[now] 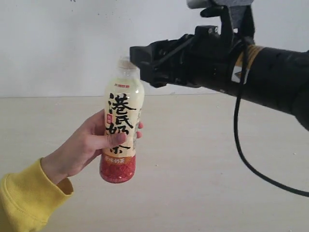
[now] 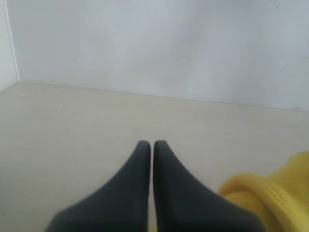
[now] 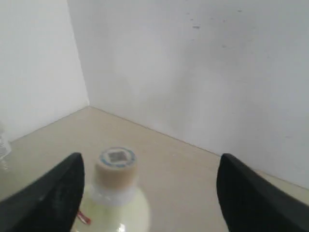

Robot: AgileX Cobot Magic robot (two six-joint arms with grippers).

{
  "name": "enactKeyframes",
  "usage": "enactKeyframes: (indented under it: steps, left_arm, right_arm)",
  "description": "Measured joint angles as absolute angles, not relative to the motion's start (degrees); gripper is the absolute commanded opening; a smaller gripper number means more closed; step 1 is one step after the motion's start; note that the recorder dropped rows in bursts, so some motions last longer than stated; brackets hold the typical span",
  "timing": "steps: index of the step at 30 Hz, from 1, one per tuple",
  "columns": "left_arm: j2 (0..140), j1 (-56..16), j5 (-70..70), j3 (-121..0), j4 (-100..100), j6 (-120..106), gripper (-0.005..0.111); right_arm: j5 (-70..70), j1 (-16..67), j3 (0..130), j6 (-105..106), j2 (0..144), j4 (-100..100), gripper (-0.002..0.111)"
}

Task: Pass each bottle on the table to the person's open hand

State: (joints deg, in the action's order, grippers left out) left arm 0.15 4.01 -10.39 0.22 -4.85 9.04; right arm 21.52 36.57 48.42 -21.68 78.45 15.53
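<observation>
The person's hand, with its yellow sleeve cuff, is closed around the cream bottle with black characters and a red base. It holds the bottle upright above the table. My right gripper is open at the bottle's top. In the right wrist view the cap stands between the two fingers of the right gripper, untouched. My left gripper is shut and empty, well over the table, with the yellow sleeve beside it. The clear bottle and the blue-tinted bottle are out of view.
A black cable hangs in a loop from the right arm over the table. A plain wall closes the back. A clear sliver shows at the edge of the right wrist view; I cannot tell what it is.
</observation>
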Motion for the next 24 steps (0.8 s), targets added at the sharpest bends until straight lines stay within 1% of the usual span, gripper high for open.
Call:
enactKeyframes:
  steps: [2, 3, 4, 6, 7, 10, 14, 19, 24]
  left_arm:
    - [0.15, 4.01, -10.39, 0.22, -4.85, 9.04, 0.004]
    - [0.15, 4.01, -10.39, 0.22, -4.85, 9.04, 0.004]
    - [0.15, 4.01, -10.39, 0.22, -4.85, 9.04, 0.004]
    - [0.15, 4.01, -10.39, 0.22, -4.85, 9.04, 0.004]
    - [0.15, 4.01, -10.39, 0.22, -4.85, 9.04, 0.004]
    - [0.15, 4.01, -10.39, 0.22, -4.85, 9.04, 0.004]
    - [0.15, 4.01, -10.39, 0.22, -4.85, 9.04, 0.004]
    - [0.15, 4.01, -10.39, 0.22, -4.85, 9.04, 0.004]
    - [0.15, 4.01, -10.39, 0.22, -4.85, 9.04, 0.004]
  right_arm:
    - [18.32, 36.57, 48.42, -15.06, 75.81, 10.47, 0.056]
    - [16.97, 36.57, 48.42, -10.96, 74.28, 8.07, 0.049]
    - [15.94, 36.57, 48.42, -7.53, 72.96, 6.26, 0.037]
    - [13.12, 35.93, 48.42, 0.35, 69.24, 2.29, 0.006]
    - [11.80, 35.18, 48.42, 3.53, 67.66, 0.83, 0.001]
    - [5.69, 31.24, 48.42, 9.41, 61.94, -2.65, 0.001]
    - [-2.08, 27.03, 48.42, 10.33, 55.94, -3.95, 0.001]
    - [-5.05, 26.13, 48.42, 9.32, 48.95, -4.56, 0.001]
    - [-5.27, 26.04, 48.42, 9.84, 46.31, -4.17, 0.001]
